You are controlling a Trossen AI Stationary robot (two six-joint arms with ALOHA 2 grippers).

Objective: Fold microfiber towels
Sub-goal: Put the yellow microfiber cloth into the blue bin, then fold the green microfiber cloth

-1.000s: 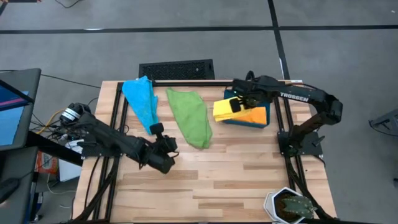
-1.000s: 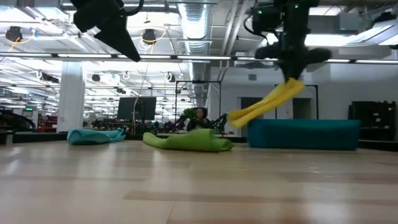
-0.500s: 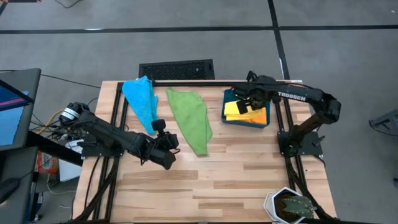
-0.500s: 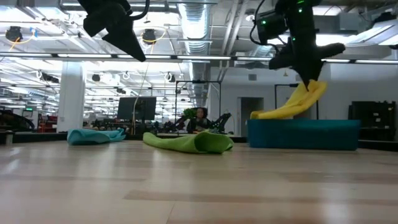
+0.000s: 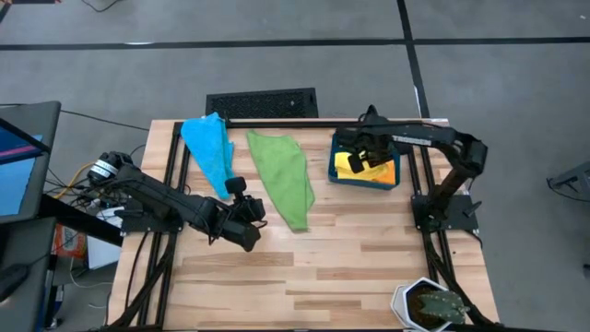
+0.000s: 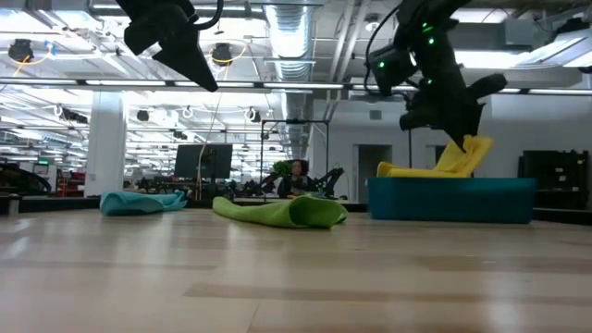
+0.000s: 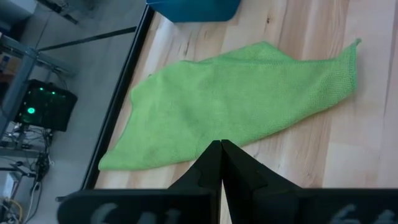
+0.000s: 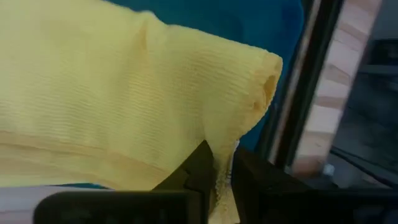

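Bright, even overhead lighting, soft shadows, ceiling-lamp glare, slight close-up wrist blur.

Seen from above, the bin [image 5: 367,175] sits at the desk's [image 5: 369,258] one o'clock corner, a folded towel [image 5: 348,163] lying in it under the right tool [image 5: 361,153]; a second towel [image 5: 281,172] lies spread at twelve o'clock; a third towel [image 5: 209,150] lies at eleven o'clock, beside the second; the left tool [image 5: 232,187] hangs between those two; a potted plant [image 5: 433,305] stands at the five o'clock corner.
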